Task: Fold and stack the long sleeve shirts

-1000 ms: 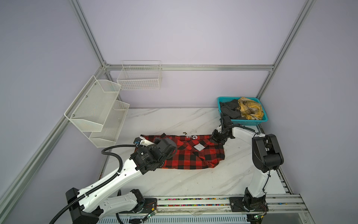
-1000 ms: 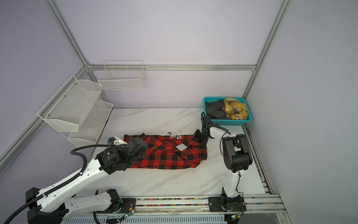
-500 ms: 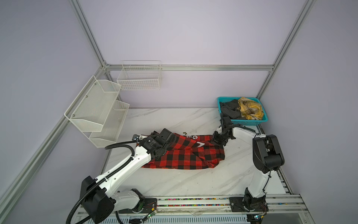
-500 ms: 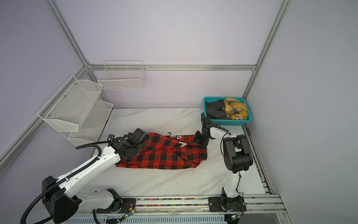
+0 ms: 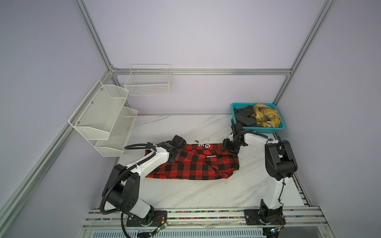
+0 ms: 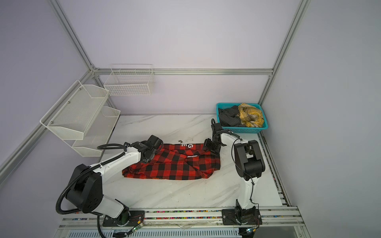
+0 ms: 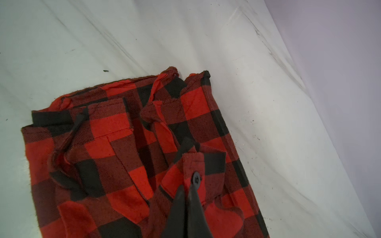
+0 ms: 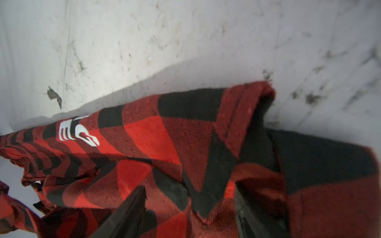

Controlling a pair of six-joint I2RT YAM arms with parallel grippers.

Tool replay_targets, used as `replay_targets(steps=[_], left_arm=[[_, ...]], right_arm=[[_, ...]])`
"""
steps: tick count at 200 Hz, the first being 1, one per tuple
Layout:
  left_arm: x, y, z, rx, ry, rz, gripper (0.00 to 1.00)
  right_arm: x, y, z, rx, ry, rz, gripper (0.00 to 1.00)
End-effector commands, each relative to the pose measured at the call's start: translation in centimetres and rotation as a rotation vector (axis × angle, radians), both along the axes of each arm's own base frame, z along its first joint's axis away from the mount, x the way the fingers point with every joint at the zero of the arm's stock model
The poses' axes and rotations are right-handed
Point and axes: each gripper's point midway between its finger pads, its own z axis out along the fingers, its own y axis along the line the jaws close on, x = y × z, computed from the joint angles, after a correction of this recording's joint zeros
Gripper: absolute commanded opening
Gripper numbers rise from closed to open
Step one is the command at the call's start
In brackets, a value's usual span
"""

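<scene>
The left end effector (image 7: 187, 187) is pressed together, pinching a buttoned cuff of the flannel shirt (image 5: 193, 164), which lies rumpled on the table (image 5: 206, 193) between both end effectors. The right end effector (image 8: 189, 194) is spread above the shirt's corner. I'd worry loose cloth beneath it snags a finger and drags the fold askew.
</scene>
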Motion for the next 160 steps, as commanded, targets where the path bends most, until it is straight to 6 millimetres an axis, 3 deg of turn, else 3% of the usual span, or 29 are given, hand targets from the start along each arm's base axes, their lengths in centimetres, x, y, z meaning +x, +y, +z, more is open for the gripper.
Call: replay_targets(steps=[1,19,50,87,114,160], left_arm=[[-0.3,1.0,-0.7,0.057,0.036,-0.004,0.0],[-0.1,1.2,-1.1,0.062,0.052,-0.002,0.0],[0.4,1.4,0.4,0.075,0.015,-0.001,0.0],[1.1,1.8,1.2,0.089,0.01,-0.002,0.0],[1.2,2.2,1.0,0.099,0.017,0.01,0.0],[1.7,3.3,1.0,0.115,0.023,0.041,0.0]], right_arm=[[0.0,0.0,3.2,-0.039,-0.054,0.042,0.75],[-0.4,-0.2,5.3,-0.062,-0.091,0.062,0.76],[-1.2,-0.7,6.9,-0.101,-0.127,0.075,0.71],[2.0,0.9,8.2,-0.088,-0.202,0.098,0.53],[2.9,2.4,5.5,-0.073,-0.159,0.124,0.35],[2.7,2.6,0.6,-0.072,-0.093,0.133,0.29]])
